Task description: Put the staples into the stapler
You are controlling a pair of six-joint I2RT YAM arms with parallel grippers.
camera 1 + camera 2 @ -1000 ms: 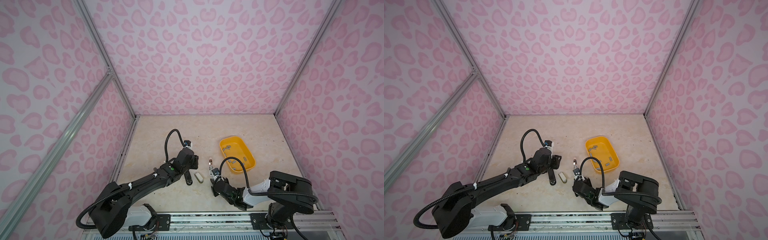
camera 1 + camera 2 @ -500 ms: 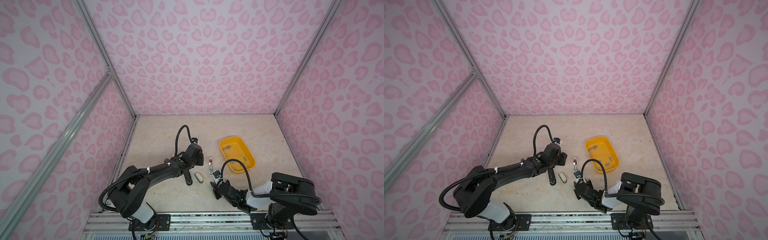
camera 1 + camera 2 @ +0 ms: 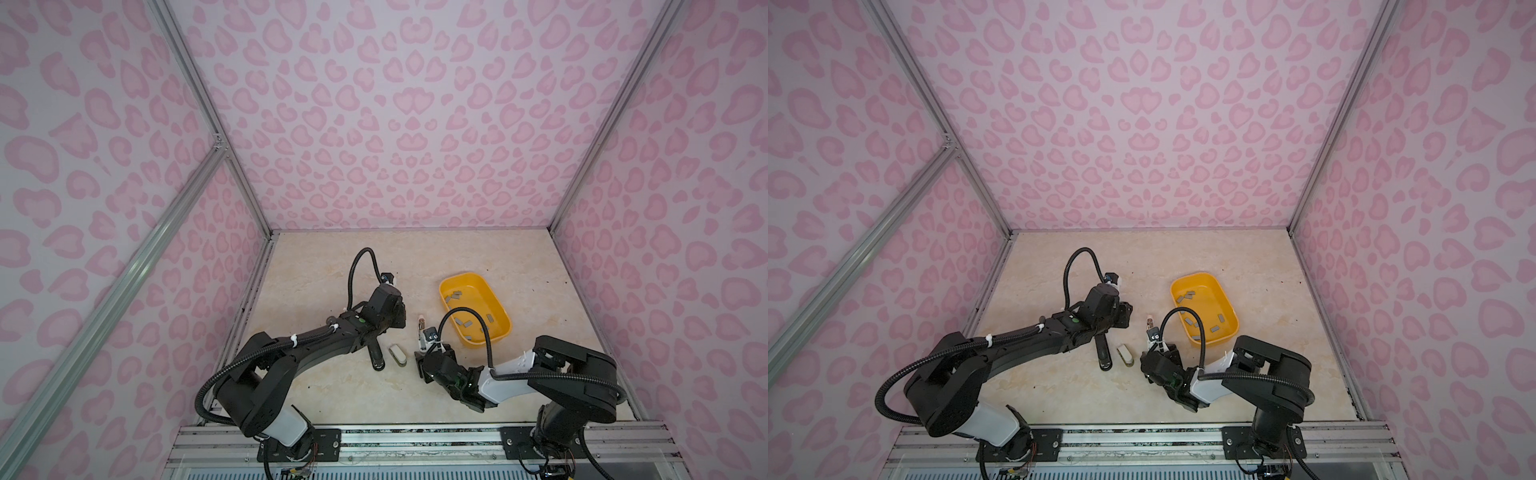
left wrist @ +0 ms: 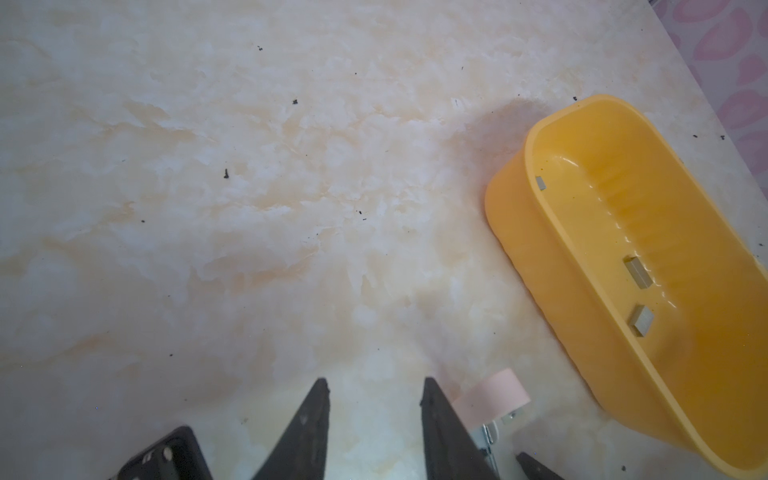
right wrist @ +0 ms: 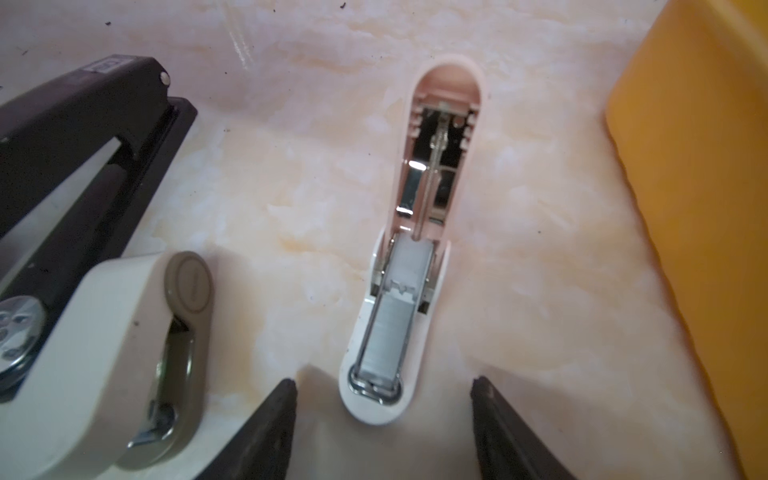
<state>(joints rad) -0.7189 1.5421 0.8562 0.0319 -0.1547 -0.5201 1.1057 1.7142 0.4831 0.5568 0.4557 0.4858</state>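
Grey metal fills the channel of the small pink-and-white plastic stapler (image 5: 395, 291). A strip of staples (image 5: 384, 336) lies seated in its open magazine, with the pink lid swung up and away from the white base. Judging from that, the loading itself looks done — what seems left is to close the lid.

The stapler stands on the marbled beige desk (image 4: 208, 208), between a yellow plastic tray (image 3: 457, 276) and a stubby cream stapler (image 5: 116, 332). A long black stapler (image 5: 83, 145) lies just beyond the cream one. Further loose grey strips (image 3: 461, 321) rest in the tray.

The right tool (image 5: 384, 381) sits low at the stapler's front end. Its jaws are spread wide on either side, touching neither side and holding nothing. The left tool (image 4: 374, 380) hovers over bare desk with its jaws a modest gap apart and empty. The tip of the pink lid shows just beside one of its fingers.

Against a second ago, the right tool's jaws have gone from nearly closed to wide, while the tool has hardly moved from its spot at the stapler — I read this as a release of the strip. The left tool has shifted only slightly towards the pink stapler. The staplers and the tray lie where they were.
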